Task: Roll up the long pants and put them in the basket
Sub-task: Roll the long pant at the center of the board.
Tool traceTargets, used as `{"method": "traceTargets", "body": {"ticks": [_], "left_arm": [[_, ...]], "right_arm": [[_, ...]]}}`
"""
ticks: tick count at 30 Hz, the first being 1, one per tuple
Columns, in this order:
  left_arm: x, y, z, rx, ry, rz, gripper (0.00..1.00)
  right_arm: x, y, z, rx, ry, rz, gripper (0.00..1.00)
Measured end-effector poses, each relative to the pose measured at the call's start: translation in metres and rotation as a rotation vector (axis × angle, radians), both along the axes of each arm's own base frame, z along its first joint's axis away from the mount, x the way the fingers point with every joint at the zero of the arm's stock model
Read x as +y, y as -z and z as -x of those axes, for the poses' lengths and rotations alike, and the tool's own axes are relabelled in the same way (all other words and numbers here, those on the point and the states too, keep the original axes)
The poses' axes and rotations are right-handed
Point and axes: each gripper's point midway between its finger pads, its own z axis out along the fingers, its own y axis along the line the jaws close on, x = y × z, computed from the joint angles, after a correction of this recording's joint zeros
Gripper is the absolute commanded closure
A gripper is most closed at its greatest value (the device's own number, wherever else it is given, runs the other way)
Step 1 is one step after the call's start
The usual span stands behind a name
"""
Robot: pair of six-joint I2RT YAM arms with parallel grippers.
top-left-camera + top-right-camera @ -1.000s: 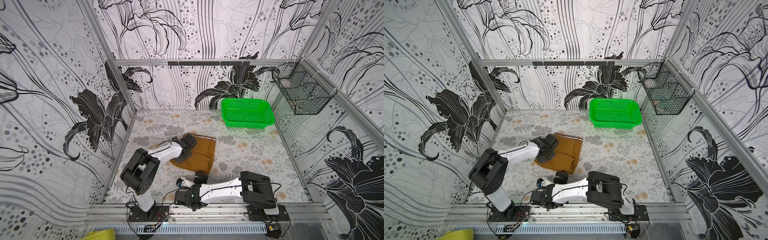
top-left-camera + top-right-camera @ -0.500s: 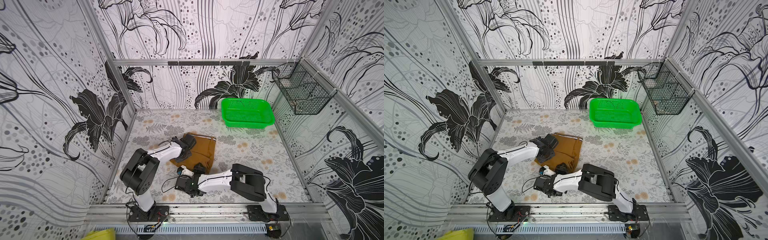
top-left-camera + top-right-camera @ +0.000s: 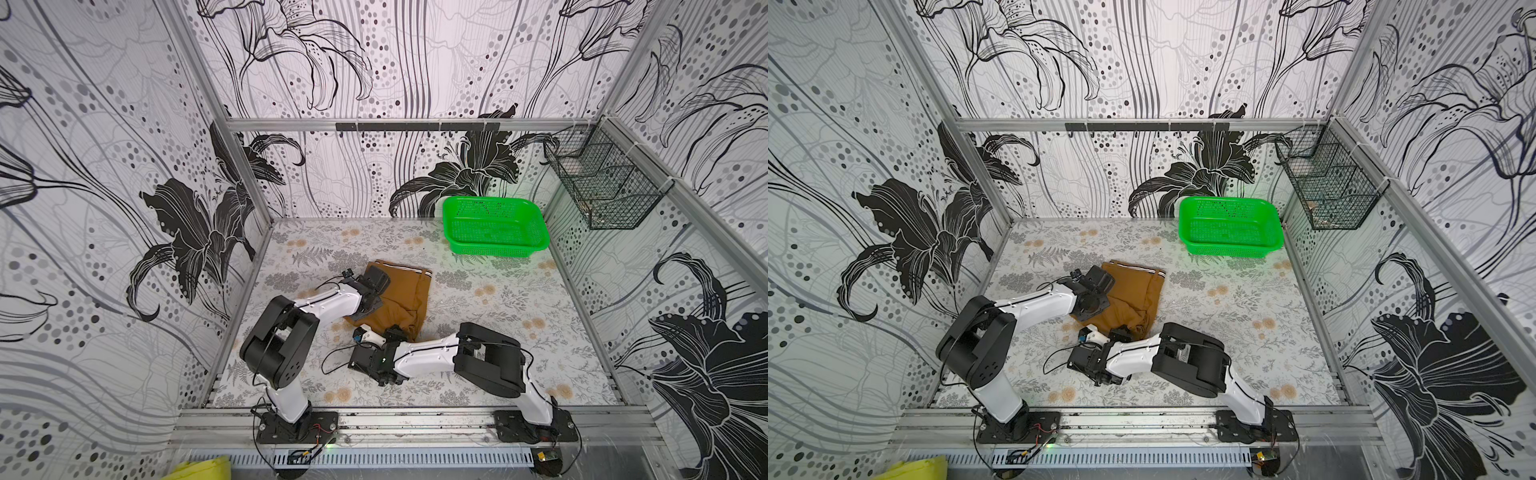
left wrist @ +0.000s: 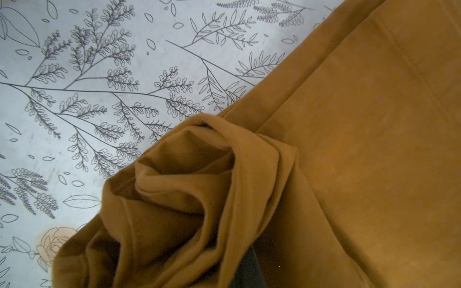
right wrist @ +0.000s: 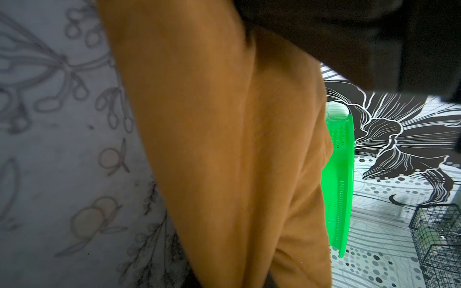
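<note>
Left end effector (image 3: 371,305) clamped on long pants (image 3: 405,295), mostly hidden; right end effector (image 3: 397,332) tips hidden, state unclear.

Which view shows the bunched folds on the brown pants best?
Left wrist view: the folds of the mustard-brown cloth pants sit close and sharp. Both top views show them small; the right wrist view shows only blurred cloth.

long pants (image 3: 403,291) | mustard-brown cloth, folded flat | near end bunched into loose roll | pale striped waistband at far edge | on bench (image 3: 498,316)
</note>
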Motion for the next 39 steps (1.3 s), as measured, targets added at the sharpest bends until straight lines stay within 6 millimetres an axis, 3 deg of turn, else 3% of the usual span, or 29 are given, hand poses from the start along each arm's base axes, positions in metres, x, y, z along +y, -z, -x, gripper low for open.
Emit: {"method": "traceTargets", "body": {"ticks": [7, 11, 16, 19, 21, 23, 28, 39], "left_arm": [[0.000, -0.015, -0.006, -0.011, 0.021, 0.013, 1.00], [0.003, -0.027, -0.005, 0.038, 0.063, -0.012, 1.00], [-0.003, -0.069, -0.050, -0.060, 0.092, -0.002, 1.00], [-0.009, -0.084, -0.071, -0.118, 0.103, 0.014, 1.00], [-0.013, -0.080, -0.077, -0.119, 0.110, 0.022, 1.00], [-0.017, -0.063, -0.077, -0.089, 0.121, 0.026, 1.00], [-0.008, -0.004, -0.048, 0.036, 0.135, -0.001, 1.00], [-0.009, 0.001, -0.025, -0.043, 0.160, 0.079, 1.00]], "right_arm": [[0.003, -0.005, 0.006, 0.163, -0.017, -0.117, 1.00], [0.007, -0.008, 0.026, 0.275, -0.046, -0.183, 1.00], [0.013, -0.011, 0.069, 0.422, -0.116, -0.213, 1.00], [0.018, -0.011, 0.089, 0.478, -0.149, -0.220, 1.00], [0.020, -0.012, 0.097, 0.502, -0.157, -0.231, 1.00], [0.021, -0.013, 0.101, 0.527, -0.161, -0.243, 1.00], [0.022, -0.015, 0.114, 0.605, -0.171, -0.272, 1.00], [0.030, -0.028, 0.134, 0.810, -0.203, -0.299, 1.00]]}}
